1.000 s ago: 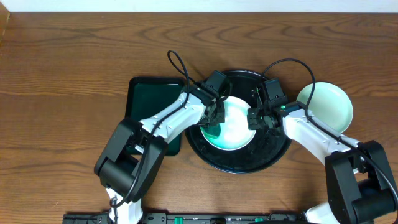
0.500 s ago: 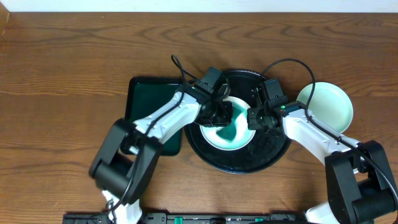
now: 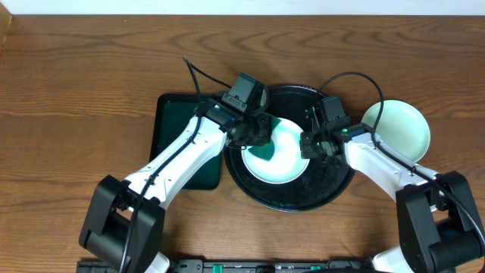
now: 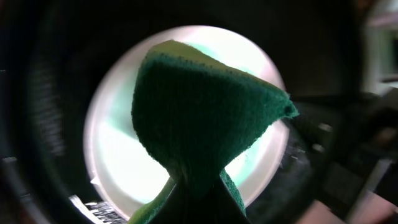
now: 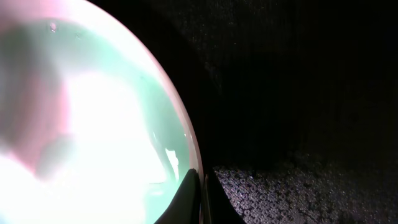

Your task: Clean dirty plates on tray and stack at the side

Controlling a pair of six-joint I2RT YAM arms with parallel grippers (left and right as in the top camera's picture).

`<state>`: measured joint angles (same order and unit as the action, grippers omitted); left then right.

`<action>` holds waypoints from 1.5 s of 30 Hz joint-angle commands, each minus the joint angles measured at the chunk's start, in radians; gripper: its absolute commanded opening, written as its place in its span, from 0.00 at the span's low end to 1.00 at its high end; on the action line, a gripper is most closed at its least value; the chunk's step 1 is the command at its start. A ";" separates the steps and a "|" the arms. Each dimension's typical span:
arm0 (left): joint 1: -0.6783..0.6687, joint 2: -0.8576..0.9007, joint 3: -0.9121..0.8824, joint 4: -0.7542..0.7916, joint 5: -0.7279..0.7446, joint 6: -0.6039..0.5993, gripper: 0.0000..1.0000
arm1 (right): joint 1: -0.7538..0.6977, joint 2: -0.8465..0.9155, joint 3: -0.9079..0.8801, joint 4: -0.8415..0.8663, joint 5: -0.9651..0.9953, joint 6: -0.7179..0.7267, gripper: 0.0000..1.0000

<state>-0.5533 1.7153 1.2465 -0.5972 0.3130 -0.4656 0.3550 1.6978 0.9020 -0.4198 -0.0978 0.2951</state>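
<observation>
Green cloth [image 4: 202,124] over pale plate [image 3: 284,163]

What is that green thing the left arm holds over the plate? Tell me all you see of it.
A cloth: dark green fuzzy fabric, paler yellow-green along its stitched edge. It is folded into a peak, pinched at its base by the shut left pincer. It is over the left part of the pale plate on the black tray; whether it touches the plate is unclear.
</observation>
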 commanded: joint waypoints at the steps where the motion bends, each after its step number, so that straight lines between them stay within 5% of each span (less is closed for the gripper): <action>1: 0.002 0.005 -0.007 -0.007 -0.098 0.020 0.08 | 0.013 0.006 -0.003 0.006 -0.027 -0.015 0.01; 18: 0.002 0.008 -0.054 0.027 -0.098 0.019 0.07 | 0.013 0.006 -0.003 0.013 -0.094 -0.011 0.02; 22: 0.002 0.008 -0.054 0.027 -0.098 0.019 0.08 | 0.013 0.006 -0.003 0.026 -0.088 -0.012 0.20; 26: 0.002 0.008 -0.054 0.027 -0.098 0.019 0.08 | 0.013 0.006 -0.003 0.039 -0.061 -0.012 0.25; 32: 0.002 0.010 -0.054 0.026 -0.098 0.019 0.07 | 0.013 0.006 -0.003 0.038 -0.060 -0.012 0.01; 45: 0.000 0.133 -0.054 -0.001 -0.180 -0.068 0.07 | 0.013 0.006 -0.003 0.035 -0.061 -0.012 0.01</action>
<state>-0.5533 1.8107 1.1999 -0.5892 0.1867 -0.4854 0.3550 1.6978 0.9020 -0.3843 -0.1497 0.2813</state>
